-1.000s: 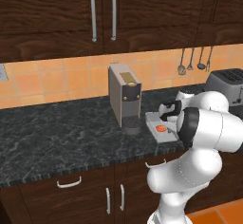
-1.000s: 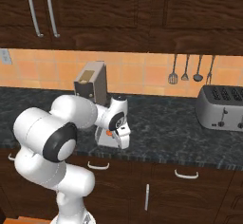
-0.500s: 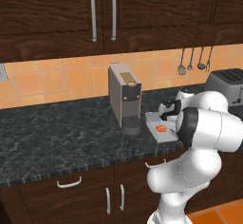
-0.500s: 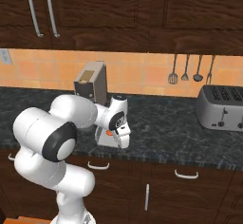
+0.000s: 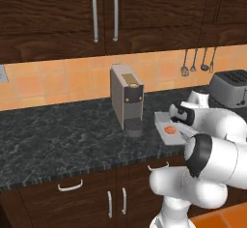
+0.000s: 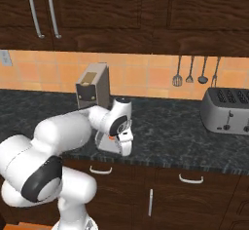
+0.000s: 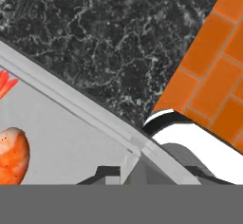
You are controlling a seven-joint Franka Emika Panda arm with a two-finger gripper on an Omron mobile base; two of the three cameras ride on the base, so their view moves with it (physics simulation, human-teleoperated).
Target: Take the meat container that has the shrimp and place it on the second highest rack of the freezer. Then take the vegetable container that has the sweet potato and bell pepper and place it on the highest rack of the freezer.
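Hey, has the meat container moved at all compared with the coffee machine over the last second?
Yes. The meat container sits slightly farther from the coffee machine, near the counter edge.

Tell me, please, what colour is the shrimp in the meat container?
Orange-red; the shrimp shows best in the hand view.

One meat container (image 5: pixel 164 121) holds one shrimp (image 5: pixel 169 130). One coffee machine (image 5: pixel 127 96), one toaster (image 6: pixel 227 110) and four hanging utensils (image 6: pixel 189 71) are visible.
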